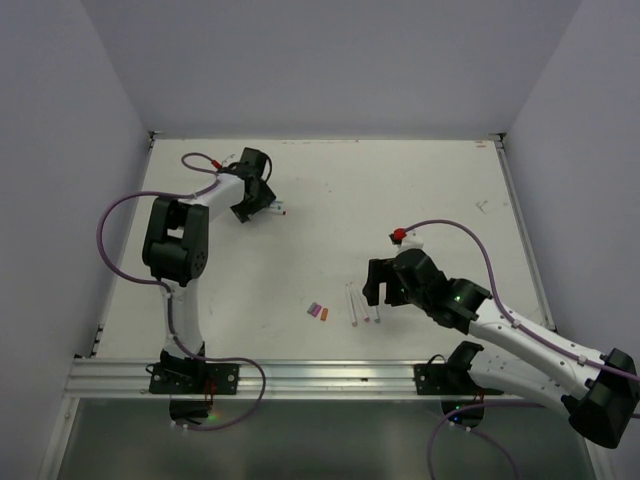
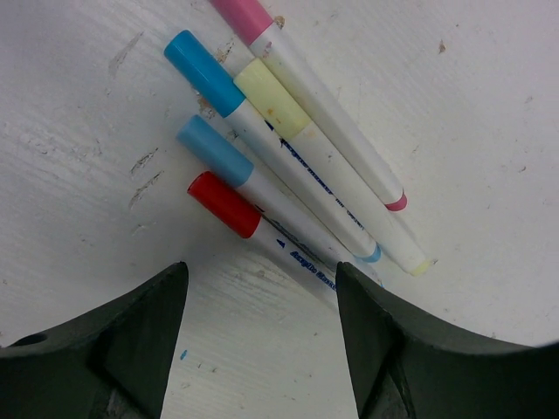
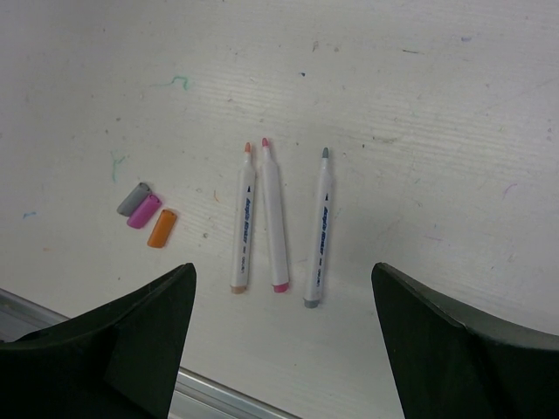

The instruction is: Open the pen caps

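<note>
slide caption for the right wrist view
Open right tool over three uncapped pens lying side by side, grey, pink and orange caps clustered beside them

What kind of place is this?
Probably a robot test cell in a laboratory: a scuffed white table boxed in by plain white walls, two black-and-white robot arms mounted on a silver metal rail, white felt pens laid out.

Scuffed white table (image 1: 420, 190): three uncapped pens (image 3: 273, 218) lie side by side. Just left of them rest three loose caps (image 3: 144, 211), grey, magenta and orange. Well beyond, far-left, five capped pens (image 2: 297, 170) cluster.
</note>
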`<move>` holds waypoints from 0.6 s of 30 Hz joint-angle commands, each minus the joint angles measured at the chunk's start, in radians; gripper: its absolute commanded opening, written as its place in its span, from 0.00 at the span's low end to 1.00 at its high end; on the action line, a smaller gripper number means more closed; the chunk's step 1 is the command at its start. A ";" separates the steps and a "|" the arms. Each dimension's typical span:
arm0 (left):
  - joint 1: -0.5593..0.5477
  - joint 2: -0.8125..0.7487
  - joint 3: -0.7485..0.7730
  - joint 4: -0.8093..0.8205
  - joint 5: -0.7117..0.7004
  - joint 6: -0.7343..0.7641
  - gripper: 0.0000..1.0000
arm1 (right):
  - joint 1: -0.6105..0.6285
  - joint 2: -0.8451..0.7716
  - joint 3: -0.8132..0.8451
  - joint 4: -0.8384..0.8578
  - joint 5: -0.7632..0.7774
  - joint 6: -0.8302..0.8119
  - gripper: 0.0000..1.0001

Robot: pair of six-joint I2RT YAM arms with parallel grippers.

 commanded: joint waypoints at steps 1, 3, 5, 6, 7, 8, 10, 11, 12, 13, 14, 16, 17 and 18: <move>0.007 0.016 0.024 0.013 0.021 -0.001 0.71 | -0.004 0.007 -0.012 0.032 0.024 -0.010 0.86; 0.008 0.021 0.026 0.013 0.024 -0.004 0.71 | -0.003 0.009 -0.013 0.033 0.026 -0.008 0.86; 0.008 0.033 0.043 -0.006 0.010 -0.004 0.70 | -0.003 0.004 -0.013 0.033 0.024 -0.008 0.86; 0.007 0.041 0.049 -0.032 0.006 -0.004 0.70 | -0.003 0.004 -0.013 0.033 0.027 -0.007 0.86; 0.007 0.044 0.053 -0.042 0.000 -0.001 0.69 | -0.003 0.000 -0.013 0.030 0.031 -0.008 0.86; 0.007 0.044 0.052 -0.049 -0.020 0.000 0.69 | -0.004 -0.004 -0.013 0.030 0.034 -0.008 0.86; 0.007 0.035 0.037 -0.059 -0.039 0.005 0.68 | -0.003 -0.005 -0.013 0.030 0.037 -0.010 0.86; 0.004 0.030 0.023 -0.057 -0.062 0.008 0.68 | -0.003 -0.005 -0.013 0.032 0.038 -0.010 0.86; 0.002 0.028 0.020 -0.059 -0.074 0.013 0.68 | -0.004 -0.004 -0.013 0.033 0.038 -0.008 0.86; -0.001 0.030 0.014 -0.060 -0.085 0.019 0.68 | -0.003 -0.002 -0.015 0.041 0.037 -0.008 0.86; -0.005 0.033 0.017 -0.069 -0.106 0.022 0.67 | -0.004 0.003 -0.015 0.044 0.034 -0.008 0.86; -0.007 0.042 0.017 -0.099 -0.122 0.019 0.67 | -0.004 0.007 -0.015 0.053 0.029 -0.005 0.86; -0.010 0.042 0.000 -0.099 -0.137 0.019 0.66 | -0.004 0.013 -0.015 0.055 0.026 -0.004 0.86; -0.013 0.039 -0.008 -0.094 -0.143 0.019 0.66 | -0.004 0.016 -0.013 0.058 0.026 -0.002 0.86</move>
